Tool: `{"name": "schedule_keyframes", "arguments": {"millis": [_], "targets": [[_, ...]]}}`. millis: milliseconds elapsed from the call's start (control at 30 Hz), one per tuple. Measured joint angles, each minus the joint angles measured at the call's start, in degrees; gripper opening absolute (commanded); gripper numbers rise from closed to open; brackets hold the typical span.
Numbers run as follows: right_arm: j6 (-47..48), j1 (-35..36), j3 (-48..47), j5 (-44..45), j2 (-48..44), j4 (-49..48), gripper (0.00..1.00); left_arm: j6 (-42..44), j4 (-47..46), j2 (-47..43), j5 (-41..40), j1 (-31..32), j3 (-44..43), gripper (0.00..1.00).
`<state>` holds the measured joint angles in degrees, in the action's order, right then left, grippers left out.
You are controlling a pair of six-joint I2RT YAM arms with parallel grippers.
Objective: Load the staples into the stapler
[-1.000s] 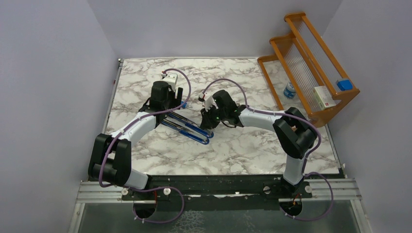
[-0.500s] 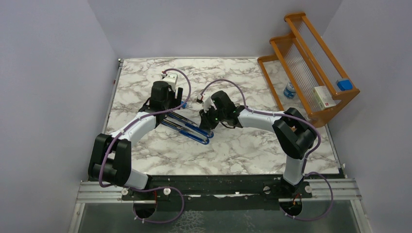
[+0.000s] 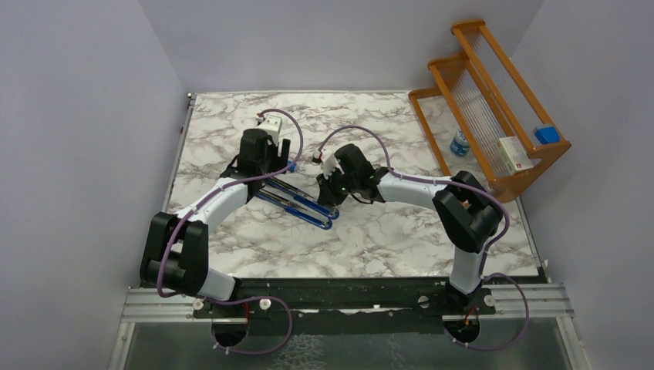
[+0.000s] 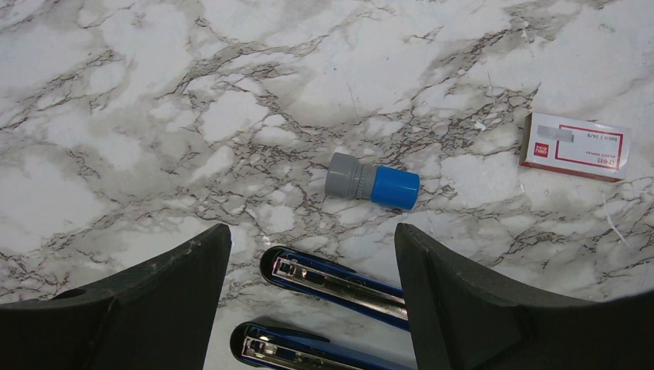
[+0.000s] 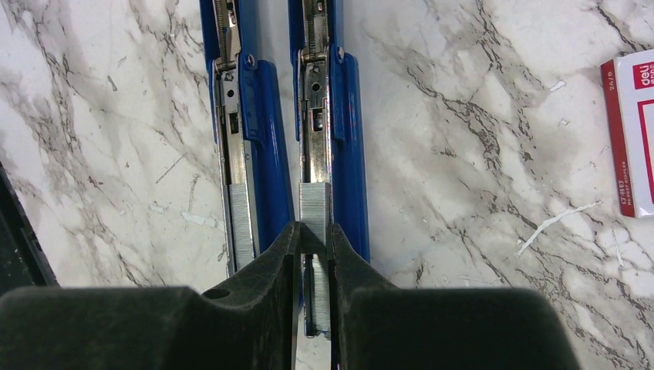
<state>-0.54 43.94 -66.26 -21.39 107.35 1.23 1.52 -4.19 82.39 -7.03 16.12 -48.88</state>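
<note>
Two blue staplers lie opened flat on the marble, side by side with the metal rails up. My right gripper (image 5: 314, 230) is shut on a silvery strip of staples (image 5: 314, 204), which lies along the right-hand rail. Another strip (image 5: 241, 223) sits in the left-hand rail. My left gripper (image 4: 312, 235) stands open over the far tips of both staplers (image 4: 332, 279), touching neither. The white staple box with red label (image 4: 574, 146) lies flat to the right, and its edge (image 5: 632, 131) shows in the right wrist view.
A small grey cylinder with a blue cap (image 4: 372, 181) lies just beyond the stapler tips. A wooden rack (image 3: 493, 116) at the back right holds a white box (image 3: 515, 154), a blue item (image 3: 546, 134) and a small bottle (image 3: 460, 143). Walls close in on both sides.
My right wrist has shifted slightly over the staplers. The left arm and the staplers have stayed put.
</note>
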Motion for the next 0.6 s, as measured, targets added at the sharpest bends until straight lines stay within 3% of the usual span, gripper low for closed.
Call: {"name": "schedule_keyframes", "arguments": {"millis": [600], "targets": [[0.0, 0.0, -0.2, 0.0, 0.0, 0.5, 0.17, 0.0, 0.0, -0.1, 0.0, 0.0, 0.0, 0.81]]}}
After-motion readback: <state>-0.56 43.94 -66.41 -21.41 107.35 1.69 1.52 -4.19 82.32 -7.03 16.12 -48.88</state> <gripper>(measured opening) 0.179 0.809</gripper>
